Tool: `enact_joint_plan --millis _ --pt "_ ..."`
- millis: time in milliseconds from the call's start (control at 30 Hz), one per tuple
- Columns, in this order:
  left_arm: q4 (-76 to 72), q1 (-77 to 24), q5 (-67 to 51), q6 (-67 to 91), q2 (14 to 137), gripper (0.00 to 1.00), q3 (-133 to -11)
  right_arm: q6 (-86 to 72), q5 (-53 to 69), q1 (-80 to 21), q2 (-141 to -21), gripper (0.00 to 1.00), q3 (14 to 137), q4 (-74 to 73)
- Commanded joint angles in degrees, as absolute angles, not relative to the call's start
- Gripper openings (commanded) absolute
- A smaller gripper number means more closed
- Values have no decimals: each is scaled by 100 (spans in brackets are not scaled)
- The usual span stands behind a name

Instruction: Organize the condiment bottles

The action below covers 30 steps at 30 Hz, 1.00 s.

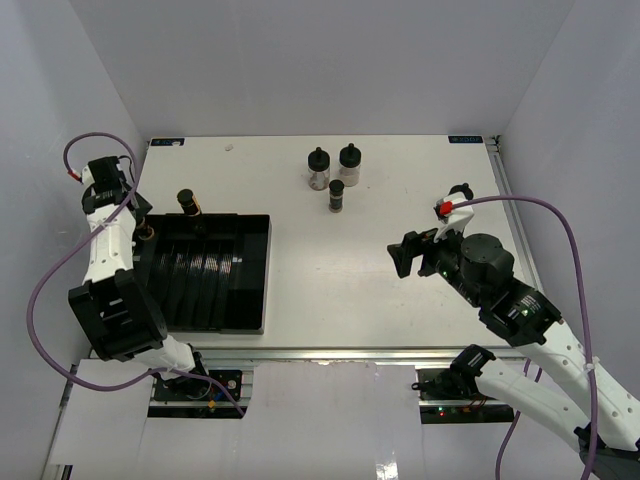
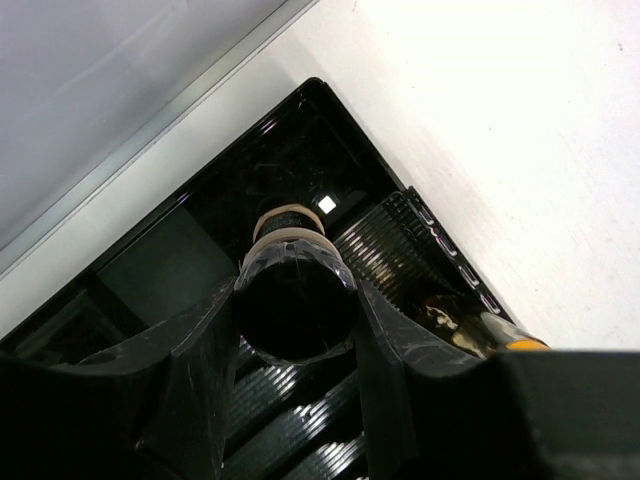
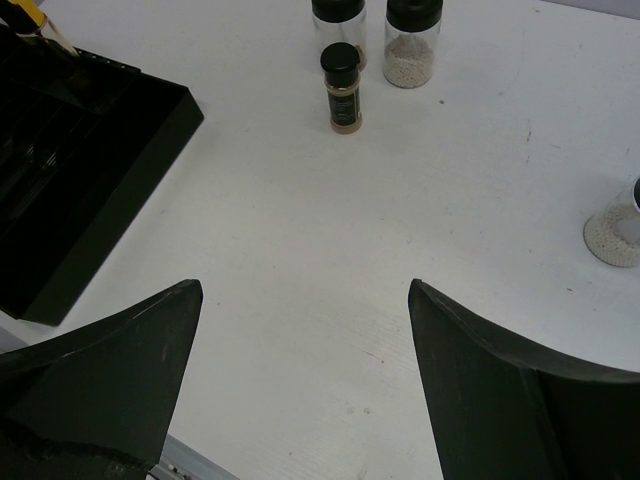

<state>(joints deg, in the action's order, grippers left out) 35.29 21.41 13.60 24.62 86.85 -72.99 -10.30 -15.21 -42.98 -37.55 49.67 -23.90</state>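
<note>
While one bottle [image 2: 293, 290] is pinched by its black cap in our left gripper [image 2: 297, 325], right over the far left corner of the black tray [image 2: 170, 265], three more bottles [image 1: 337, 195] stand toward the far edge of the table [image 1: 300, 290]. They're well apart from our right gripper [image 3: 305, 370], whose jaws are spread wide.

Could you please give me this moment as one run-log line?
left claw shut on bottle over black tray corner | right claw open, empty, above table | three bottles standing far-centre
</note>
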Motion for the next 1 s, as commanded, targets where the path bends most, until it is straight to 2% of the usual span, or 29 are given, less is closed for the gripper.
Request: enact_joint_plan --millis 0,133,400,700,767,800,833,900,967 --pt "2961 2183 1462 2423 8519 0 -6906 -1060 -1439 -4312 -3720 90 5065 -2346" --pt "2477 2313 1401 2473 8522 0 -6643 -1021 -1515 -4307 -3689 90 5004 -2339" --pt "2428 2320 1713 2505 8951 0 -6829 -954 -1652 -4307 -3621 90 4940 -2288" --pt "2384 2329 1444 2469 9538 1 -7042 -897 -1775 -4307 -3700 90 4965 -2229" --pt "2397 2329 1464 2462 9551 7 -7055 -896 -1775 -4307 -3700 90 4958 -2202" --pt "2416 2329 1459 2461 9567 19 -7069 -894 -1770 -4307 -3711 90 4957 -2195" --pt "2442 2329 1447 2461 9589 36 -7086 -889 -1761 -4307 -3728 90 4957 -2190" --pt "2539 2321 1432 2496 9632 58 -7145 -888 -1749 -4307 -3771 90 4993 -2198" --pt "2551 2329 1409 2498 9626 64 -7146 -886 -1729 -4315 -3801 90 5038 -2219"
